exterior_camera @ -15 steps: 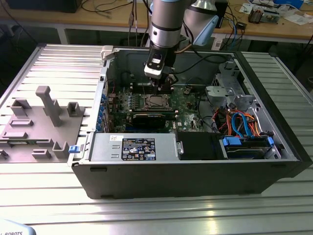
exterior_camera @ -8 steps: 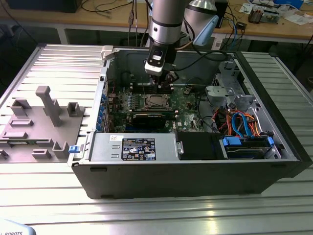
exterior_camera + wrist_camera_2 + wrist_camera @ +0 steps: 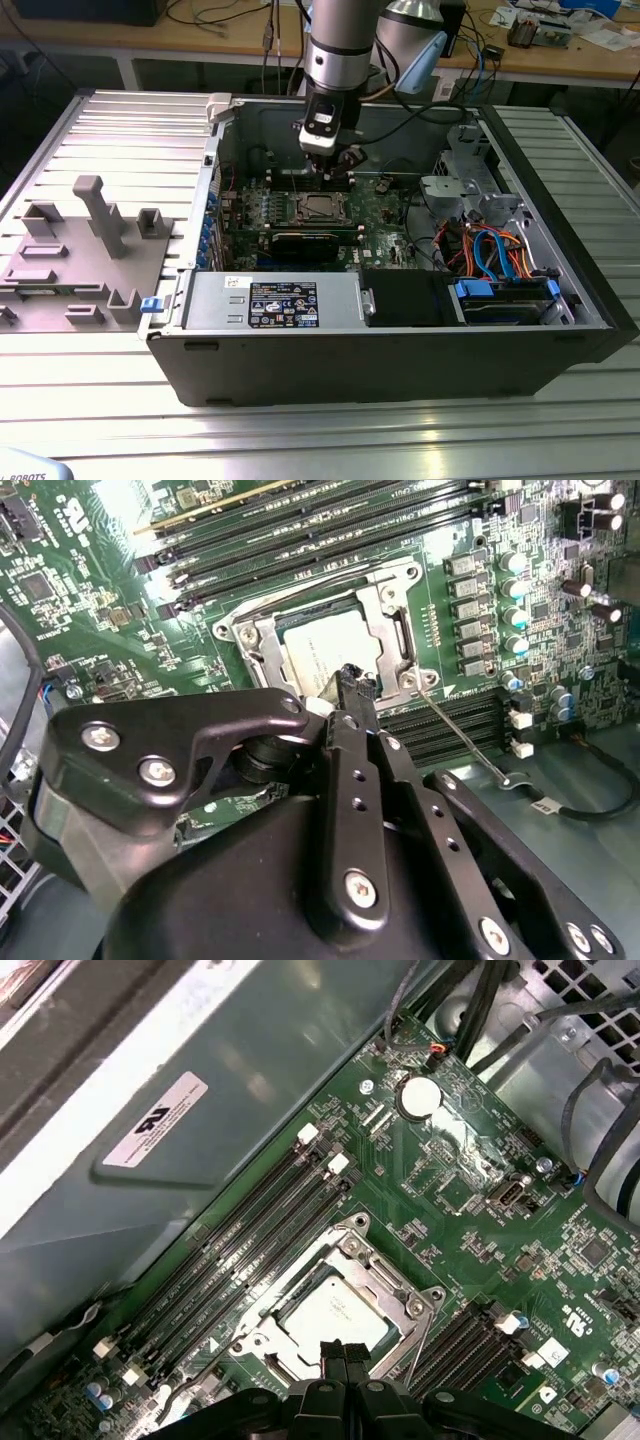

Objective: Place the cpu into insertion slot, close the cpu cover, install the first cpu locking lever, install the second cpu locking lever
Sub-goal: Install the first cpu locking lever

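Observation:
The cpu [image 3: 325,640] [image 3: 335,1312], with a silver-grey top, lies flat in the insertion slot [image 3: 318,207] on the green motherboard. The cpu cover [image 3: 265,650] [image 3: 388,1285], a silver frame, lies down around it. A thin wire locking lever [image 3: 465,742] [image 3: 420,1345] stands out free from one corner of the socket. My gripper [image 3: 325,172] [image 3: 352,680] [image 3: 345,1352] hangs just above the socket's edge. Its black fingertips are shut together with nothing between them, close to the cpu's rim.
The motherboard sits inside an open computer case [image 3: 560,330]. Memory slots [image 3: 230,1250] run beside the socket, and a long black card [image 3: 305,243] lies in front of it. A grey power supply [image 3: 280,303] and a drive bay with blue cables [image 3: 500,270] fill the front. A grey fixture [image 3: 90,240] stands at the exterior view's left.

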